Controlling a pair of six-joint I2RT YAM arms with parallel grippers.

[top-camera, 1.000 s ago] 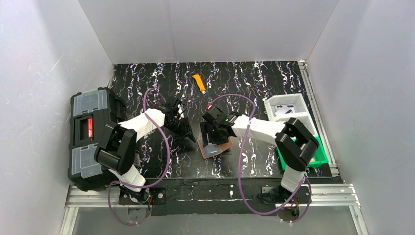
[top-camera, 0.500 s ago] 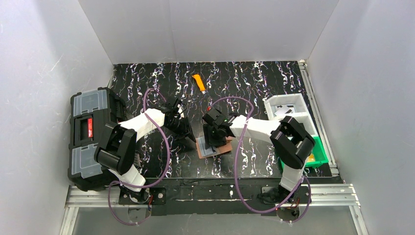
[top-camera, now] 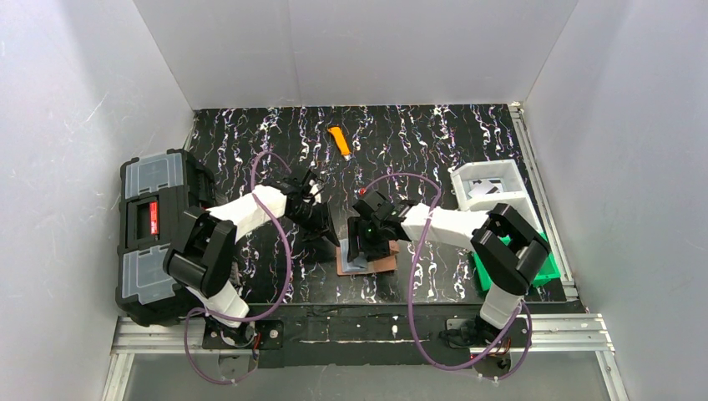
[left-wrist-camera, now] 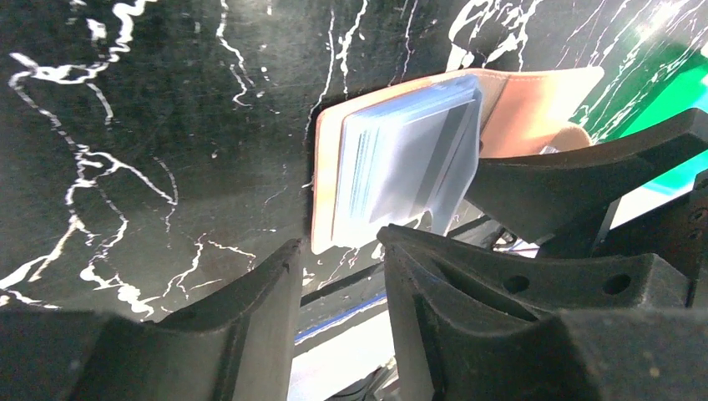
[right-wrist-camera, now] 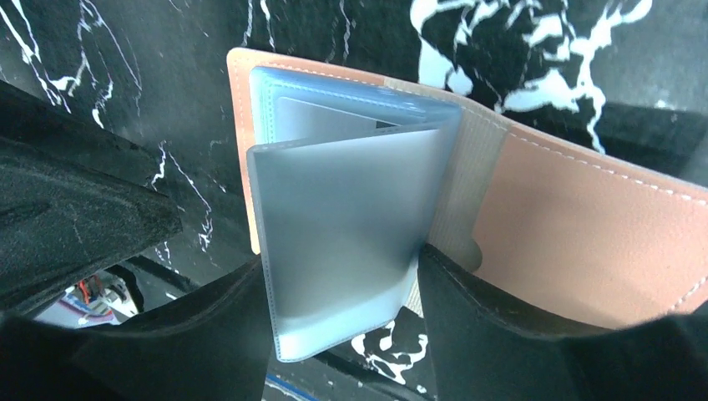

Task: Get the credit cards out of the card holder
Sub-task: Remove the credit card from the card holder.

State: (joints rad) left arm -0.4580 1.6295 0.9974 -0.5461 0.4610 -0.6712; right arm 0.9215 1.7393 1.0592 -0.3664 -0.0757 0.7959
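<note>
I'm mid-extraction: my right gripper (right-wrist-camera: 338,280) straddles the card (right-wrist-camera: 342,209) in the holder (right-wrist-camera: 584,225) (grip unclear), my left gripper (left-wrist-camera: 341,251) sits beside it part-open and empty; next I pinch and lift.

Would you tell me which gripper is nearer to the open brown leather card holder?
Right. The right gripper is directly over the brown leather card holder, fingers straddling its blue-grey sleeves; the left gripper sits just off its left edge.

Two hands (top-camera: 326,232) (top-camera: 361,245), one card holder (top-camera: 371,263), one toolbox (top-camera: 154,234), one utility knife (top-camera: 339,141), two bins (top-camera: 491,171) (top-camera: 544,266).
</note>
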